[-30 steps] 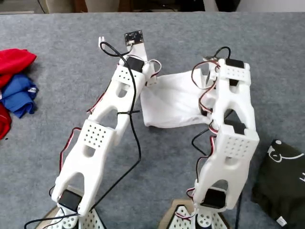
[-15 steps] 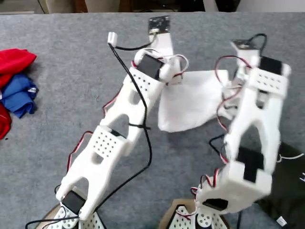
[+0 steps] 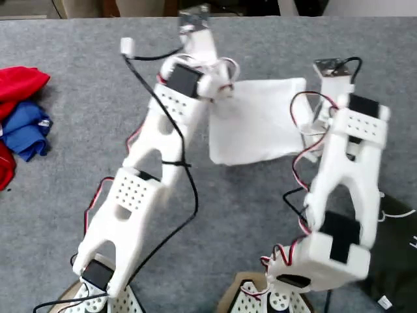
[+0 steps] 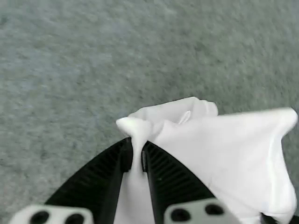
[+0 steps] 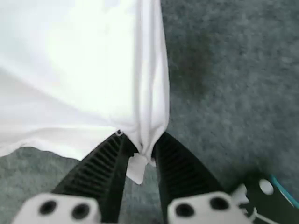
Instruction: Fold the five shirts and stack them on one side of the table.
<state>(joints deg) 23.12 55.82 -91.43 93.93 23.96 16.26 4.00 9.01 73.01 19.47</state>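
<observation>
The left gripper (image 4: 134, 150) is pinched narrow on a bunched corner of the white shirt (image 3: 257, 124), the cloth squeezed into a thin fold between its black jaws. The right gripper (image 5: 140, 145) is likewise clamped tight on a gathered edge of the same shirt. Since a second ago the shirt has been carried away from the arm bases, and it now lies wider and flatter between the two grippers instead of crumpled between the arms. The left wrist has pushed farther out, and the right arm's upper part has swung outward to its own side.

The table (image 3: 78, 156) is covered in grey felt-like cloth. A red shirt (image 3: 19, 81) and a blue shirt (image 3: 26, 127) lie crumpled together at the left edge, well apart from the white one, and a dark shirt (image 3: 394, 241) lies at the right edge beside the right arm's base.

The left arm (image 3: 150, 163) stretches out long and slanted, while the right arm (image 3: 345, 176) stands bent, its wrist at the shirt's right side
</observation>
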